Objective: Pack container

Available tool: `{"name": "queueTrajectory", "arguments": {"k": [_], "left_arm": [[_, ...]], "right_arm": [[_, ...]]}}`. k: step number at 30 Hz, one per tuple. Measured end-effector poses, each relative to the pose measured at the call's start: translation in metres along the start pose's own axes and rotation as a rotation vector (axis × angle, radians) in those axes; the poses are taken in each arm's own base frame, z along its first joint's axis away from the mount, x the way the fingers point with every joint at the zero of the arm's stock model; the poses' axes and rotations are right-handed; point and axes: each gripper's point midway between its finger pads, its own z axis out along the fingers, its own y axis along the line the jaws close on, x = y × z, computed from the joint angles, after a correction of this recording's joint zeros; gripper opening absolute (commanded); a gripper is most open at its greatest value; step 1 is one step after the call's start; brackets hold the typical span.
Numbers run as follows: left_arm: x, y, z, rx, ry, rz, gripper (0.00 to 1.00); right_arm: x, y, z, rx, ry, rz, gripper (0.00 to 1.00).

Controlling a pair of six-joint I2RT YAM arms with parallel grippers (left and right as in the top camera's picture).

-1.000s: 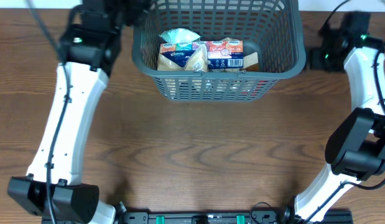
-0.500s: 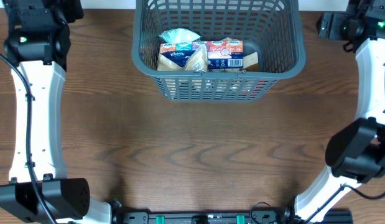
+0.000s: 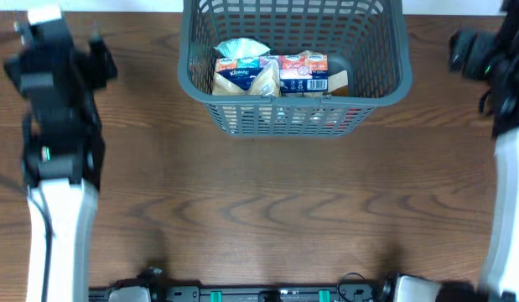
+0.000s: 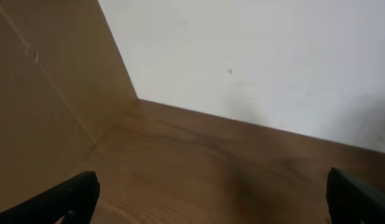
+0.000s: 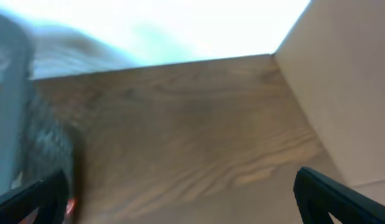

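My left arm is far out to the left of the container, not touching it. Through its wrist camera I see the left gripper with its two fingers spread wide apart and nothing between them, only brown table and a white wall behind. The container sits on the table at the far side, in the middle. It is a big dark grey basket with holes in its walls. Inside it lie some packets, side by side near the front wall. Far out to the right of the container is my right gripper. Its fingers are spread wide too, and they hold nothing.
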Motion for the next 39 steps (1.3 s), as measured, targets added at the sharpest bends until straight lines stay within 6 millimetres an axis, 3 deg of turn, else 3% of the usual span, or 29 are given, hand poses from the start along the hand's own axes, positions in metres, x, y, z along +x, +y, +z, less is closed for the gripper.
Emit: {"name": "queueTrajectory", "arguments": {"k": [5, 12, 18, 22, 28, 39], "left_arm": [[0.036, 0.008, -0.046, 0.068, -0.040, -0.019, 0.99], [0.073, 0.007, -0.102, 0.173, -0.063, -0.061, 0.99], [0.097, 0.003, -0.118, 0.220, 0.003, -0.069, 0.99], [0.095, 0.001, -0.122, 0.240, -0.009, -0.072, 0.99], [0.103, 0.000, -0.122, 0.243, 0.024, -0.066, 0.99], [0.154, 0.001, -0.128, 0.239, 0.229, -0.029, 0.99]], "right_arm": [[0.075, 0.029, -0.021, -0.064, 0.057, -0.041, 0.98], [0.155, 0.061, -0.056, -0.167, 0.069, -0.037, 0.98], [0.201, 0.079, -0.071, -0.245, 0.075, -0.029, 0.97], [0.215, 0.084, -0.075, -0.272, 0.070, -0.031, 0.99], [0.218, 0.084, -0.075, -0.272, 0.075, -0.026, 0.99], [0.225, 0.083, -0.075, -0.269, 0.102, -0.032, 0.99]]}}
